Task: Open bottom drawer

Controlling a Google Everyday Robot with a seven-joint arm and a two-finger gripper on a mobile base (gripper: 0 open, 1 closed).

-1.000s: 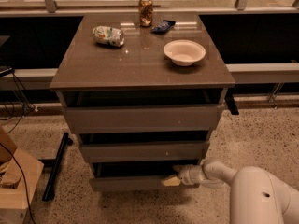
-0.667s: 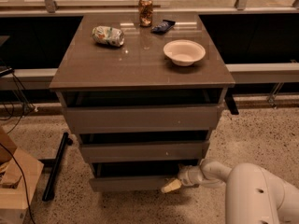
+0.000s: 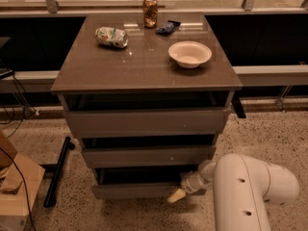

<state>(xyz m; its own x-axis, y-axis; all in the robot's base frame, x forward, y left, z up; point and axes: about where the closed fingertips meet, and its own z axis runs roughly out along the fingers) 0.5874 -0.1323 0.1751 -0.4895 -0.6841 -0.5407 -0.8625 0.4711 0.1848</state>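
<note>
Low at the foot of the desk (image 3: 96,76), the gripper (image 3: 176,195) sits at the right end of the bottom drawer (image 3: 134,191), touching or just beside its plain front panel. Whether the jaws are wide or narrow cannot be told from this angle. The bottom drawer is the lowest and narrowest of the stack, close to the floor. It stands a little way out, with a dark strip of interior showing above its panel, so the opening looks begun but far from done.

To do this step well, the pull should run straight out along the drawer's slides, toward the camera, level and slow. The front has no handle, so the hold probably depends on catching the top edge or the end of the panel, and that hold could slip if the arm (image 3: 255,191) lifts or swings sideways. Because the gripper is off to the right and not at the middle, an uneven pull may skew the drawer and jam it, so a steady draw suits best.

By count: three drawers, namely the top drawer (image 3: 144,123), the middle drawer (image 3: 147,157) and the bottom one, each slightly ajar. On the desk are one white bowl (image 3: 189,54), one upright can (image 3: 150,11), one crushed can (image 3: 111,37) lying on its side, and one dark packet (image 3: 168,27). One arm, one gripper.
</note>
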